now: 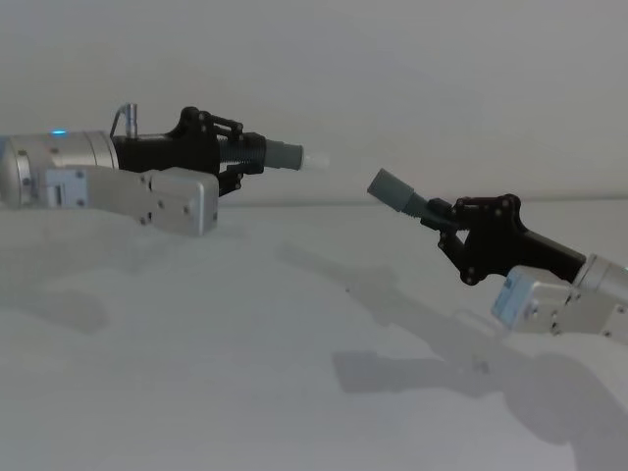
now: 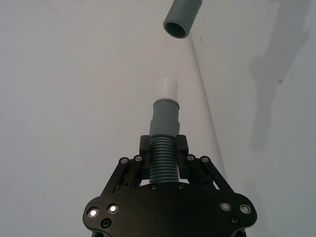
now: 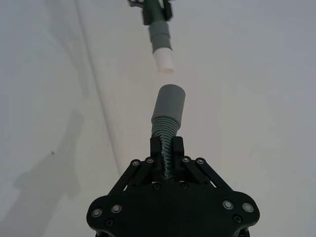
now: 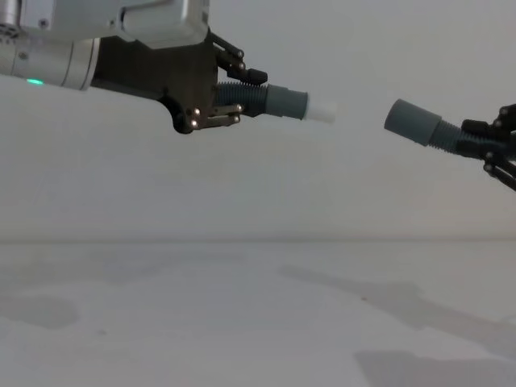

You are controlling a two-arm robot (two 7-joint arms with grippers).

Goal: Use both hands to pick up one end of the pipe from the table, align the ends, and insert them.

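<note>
Left hand: clamped on the tipped pipe piece, above the desk, long axis level, white tip pointing right. Right hand: clamped on the socket piece, right of the tip and apart from it, tilted up-left. The two axes seem to need lining up.

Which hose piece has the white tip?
The hose piece in the left pincer; it ends in a narrow white tip. The right pincer holds the piece with a plain grey socket.
</note>
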